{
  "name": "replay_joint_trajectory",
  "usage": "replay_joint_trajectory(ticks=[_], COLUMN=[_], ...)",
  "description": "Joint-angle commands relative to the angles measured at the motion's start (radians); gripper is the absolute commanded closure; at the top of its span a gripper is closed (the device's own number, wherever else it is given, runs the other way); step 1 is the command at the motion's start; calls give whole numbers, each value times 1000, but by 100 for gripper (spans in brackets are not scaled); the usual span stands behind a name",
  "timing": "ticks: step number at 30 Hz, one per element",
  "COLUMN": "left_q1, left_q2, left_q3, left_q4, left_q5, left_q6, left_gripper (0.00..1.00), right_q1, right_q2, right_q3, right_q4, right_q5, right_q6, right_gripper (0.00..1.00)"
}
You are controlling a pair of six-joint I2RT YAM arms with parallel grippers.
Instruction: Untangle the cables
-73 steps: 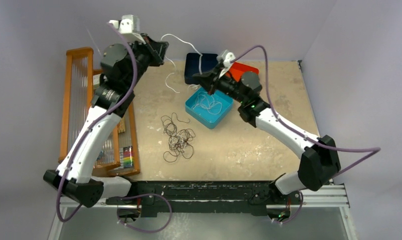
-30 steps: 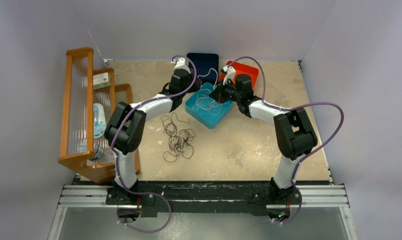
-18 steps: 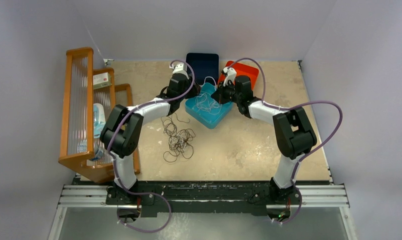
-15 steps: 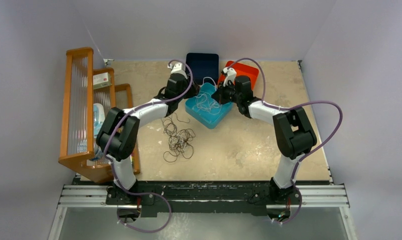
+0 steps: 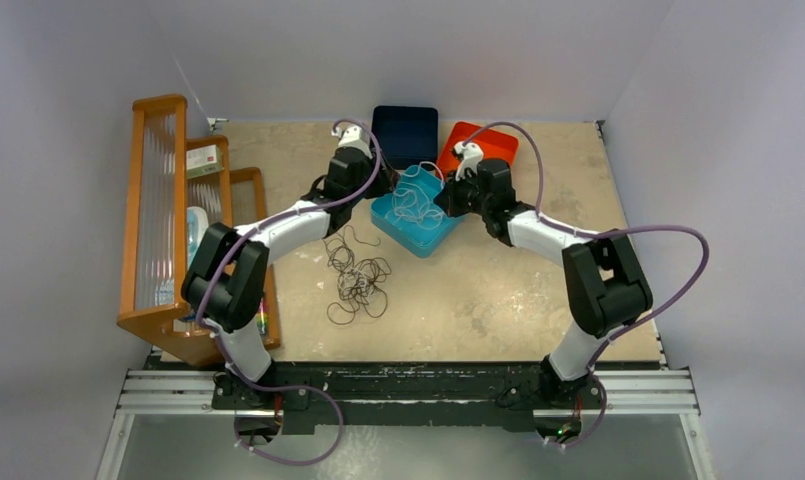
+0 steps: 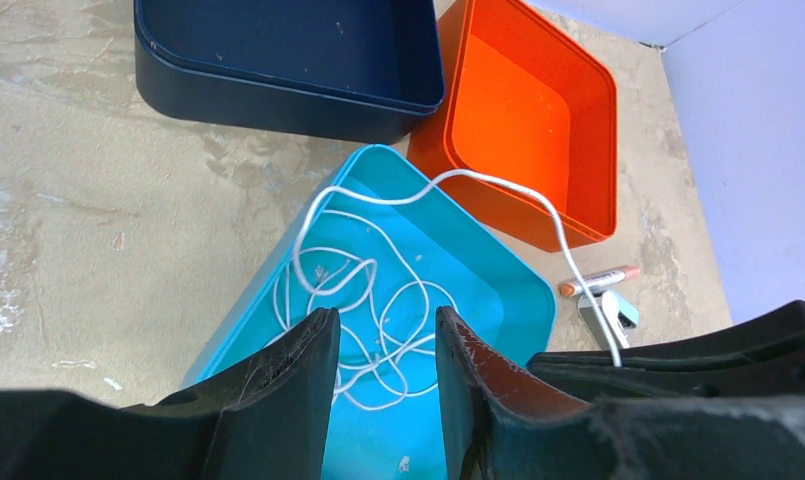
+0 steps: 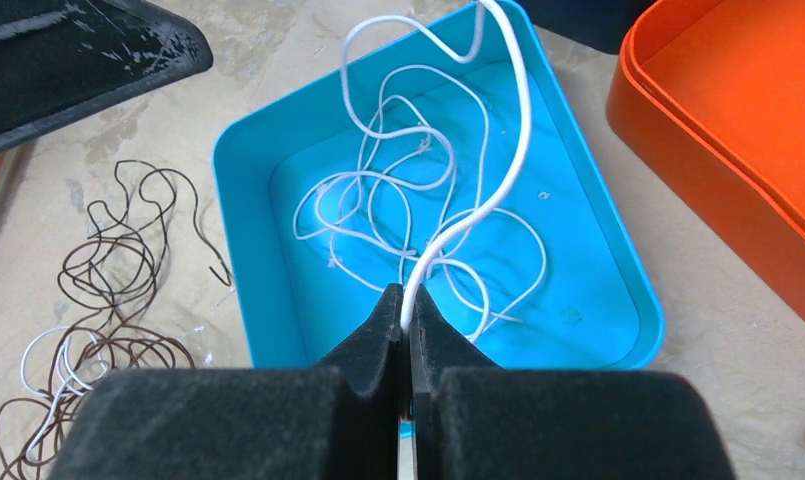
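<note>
A white cable (image 7: 523, 130) lies looped in the teal tray (image 7: 248, 200), and one strand rises out of it. My right gripper (image 7: 408, 300) is shut on that strand just over the tray's right side (image 5: 440, 200). My left gripper (image 6: 383, 325) is open and empty, and hovers at the tray's left edge (image 5: 370, 188). The held strand (image 6: 478, 175) arcs over the tray rim toward the right gripper. A tangle of dark brown cables (image 5: 356, 278) lies on the table in front of the tray. A white loop (image 7: 48, 370) is mixed into this tangle.
A navy tray (image 5: 405, 125) and an orange tray (image 5: 488, 140) stand behind the teal one. A marker and a small clip (image 6: 603, 290) lie right of the teal tray. A wooden rack (image 5: 163, 220) with boxes runs along the table's left side.
Both arms came down from holding the white cable high and stretched. The cable now lies in the teal tray. The left gripper has drawn back a little to the left and the right gripper shifted slightly right.
</note>
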Motion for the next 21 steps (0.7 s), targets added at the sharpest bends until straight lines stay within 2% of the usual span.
replay_joint_trajectory(ticks=[1, 9, 21], left_q1=[2, 2, 2], left_q2=[-71, -124, -279], left_q3=[-2, -10, -8], left_q4=[-5, -89, -298], left_q5=[-14, -65, -152], left_q6=[21, 36, 118], left_gripper=[61, 61, 60], right_q1=[-4, -5, 45], right_q2=[-65, -49, 111], right_q3=[-14, -3, 150], right_q4=[-1, -8, -72], right_q5=[33, 28, -18], right_q6=[-26, -30, -48], right_gripper=[100, 100, 100])
